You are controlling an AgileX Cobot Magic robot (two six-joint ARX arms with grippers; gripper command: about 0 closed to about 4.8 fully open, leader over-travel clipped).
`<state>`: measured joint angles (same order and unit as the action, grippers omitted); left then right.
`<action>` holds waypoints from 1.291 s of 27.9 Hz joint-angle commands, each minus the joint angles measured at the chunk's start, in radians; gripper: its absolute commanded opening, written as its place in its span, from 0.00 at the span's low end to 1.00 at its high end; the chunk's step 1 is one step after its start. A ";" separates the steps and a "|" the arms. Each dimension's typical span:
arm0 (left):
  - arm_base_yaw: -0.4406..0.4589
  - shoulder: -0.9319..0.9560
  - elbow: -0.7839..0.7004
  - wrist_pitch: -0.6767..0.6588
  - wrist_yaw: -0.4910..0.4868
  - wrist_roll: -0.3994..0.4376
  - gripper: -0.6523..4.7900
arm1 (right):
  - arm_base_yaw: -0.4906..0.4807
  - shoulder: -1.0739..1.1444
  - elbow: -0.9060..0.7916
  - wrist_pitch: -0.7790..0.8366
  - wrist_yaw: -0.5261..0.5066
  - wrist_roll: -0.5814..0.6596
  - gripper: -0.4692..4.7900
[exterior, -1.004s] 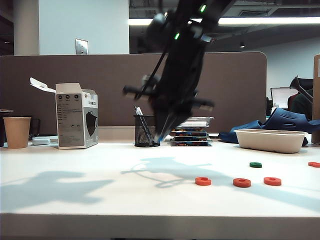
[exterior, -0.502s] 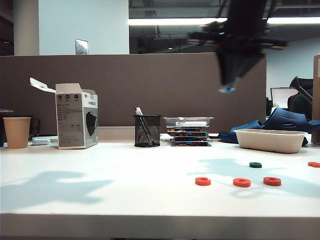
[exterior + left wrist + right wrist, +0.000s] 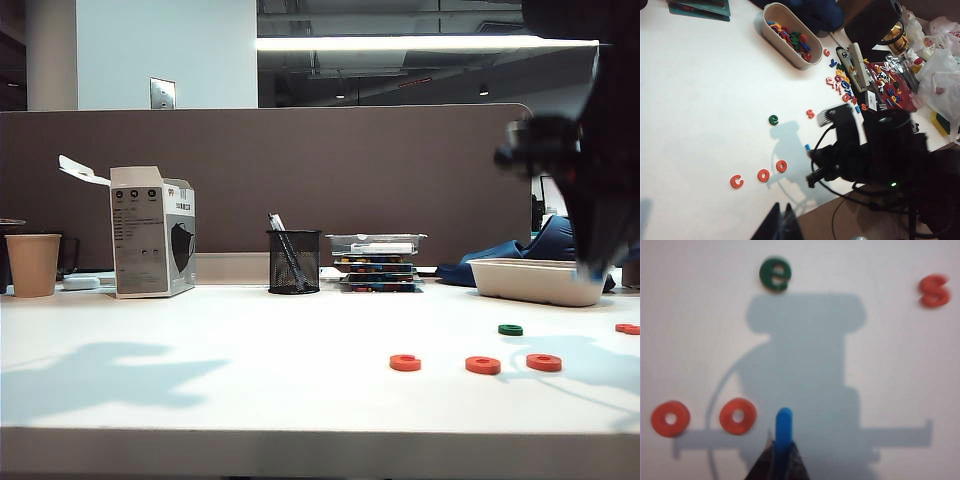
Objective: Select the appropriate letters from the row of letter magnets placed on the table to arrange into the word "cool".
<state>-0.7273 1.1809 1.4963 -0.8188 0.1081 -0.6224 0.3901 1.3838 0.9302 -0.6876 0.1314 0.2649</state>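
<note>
Because the right gripper (image 3: 777, 450) pinches the light-blue bar (image 3: 783, 427) by one end only, with most of the piece sticking out past the closed tips, the bar could twist or slip as it is set down, and it may then land crooked or knock the nearer orange o (image 3: 738, 416), which lies just beside it on the table (image 3: 890, 365). A release from too high might also let the magnet skid toward that ring or drift out of line with the c (image 3: 736, 181) and the other o (image 3: 670, 418), spoiling the spacing of the word. The right wrist view alone makes the held bar plain, hanging above the white surface next to the two orange rings, with the green e (image 3: 775, 273) and an orange s (image 3: 934, 290) farther off. The exterior view shows only a dark blurred arm at the right, above the three orange letters lying in a row. The left wrist view gives the wider layout: c, o, o in line, a tray (image 3: 774, 31) of spare letters beyond, and the left gripper (image 3: 782, 225) parked apart near the table edge, its tips together and holding nothing
</note>
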 commanded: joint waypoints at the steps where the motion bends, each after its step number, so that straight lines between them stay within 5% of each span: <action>1: 0.000 -0.003 0.003 0.013 0.000 0.002 0.11 | 0.002 -0.004 -0.084 0.115 -0.002 0.016 0.07; 21: 0.000 -0.003 0.003 0.013 0.000 0.002 0.11 | -0.038 0.094 -0.186 0.236 -0.048 0.007 0.08; 26: 0.000 -0.003 0.003 0.013 0.000 0.002 0.11 | -0.038 0.093 -0.185 0.227 -0.048 0.008 0.27; 36: 0.000 -0.003 0.003 0.013 0.000 0.002 0.11 | -0.038 0.090 -0.178 0.188 -0.048 0.008 0.32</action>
<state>-0.7269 1.1809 1.4963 -0.8188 0.1081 -0.6224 0.3511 1.4693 0.7547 -0.4614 0.0860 0.2722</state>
